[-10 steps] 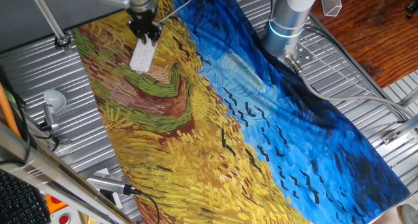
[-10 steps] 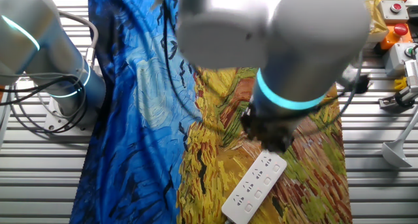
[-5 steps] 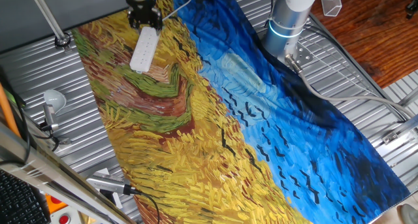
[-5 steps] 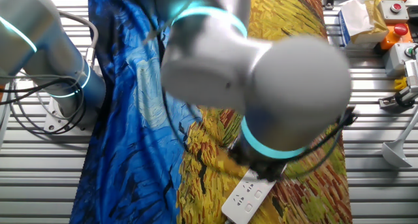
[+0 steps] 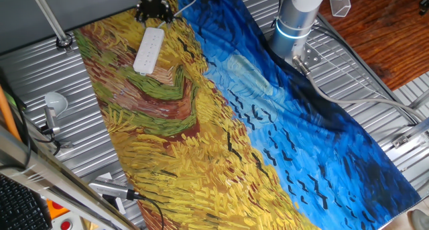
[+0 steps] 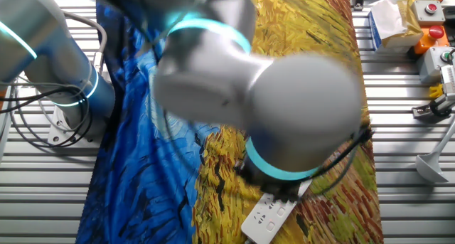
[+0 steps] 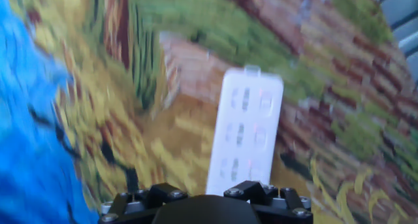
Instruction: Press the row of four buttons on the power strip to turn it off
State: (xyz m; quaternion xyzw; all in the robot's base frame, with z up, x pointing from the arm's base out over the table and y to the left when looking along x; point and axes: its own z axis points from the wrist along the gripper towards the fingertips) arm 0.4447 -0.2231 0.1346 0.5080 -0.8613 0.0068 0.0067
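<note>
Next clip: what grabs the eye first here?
The painted cloth, swirling yellow on one side and deep blue on the other, covers most of the table. A white power strip lies on the yellow part near the far end, with the gripper just beyond its end.

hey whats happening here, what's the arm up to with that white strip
A single robot arm is working over a white power strip that lies on a painted cloth covering the table. Its pincer sits at the strip's far end, near the cloth's edge. In the hand view the strip stretches out ahead of the pincer, clear of it, so nothing is being pressed right now. The fingertips are not visible, so their state is unclear.
</note>
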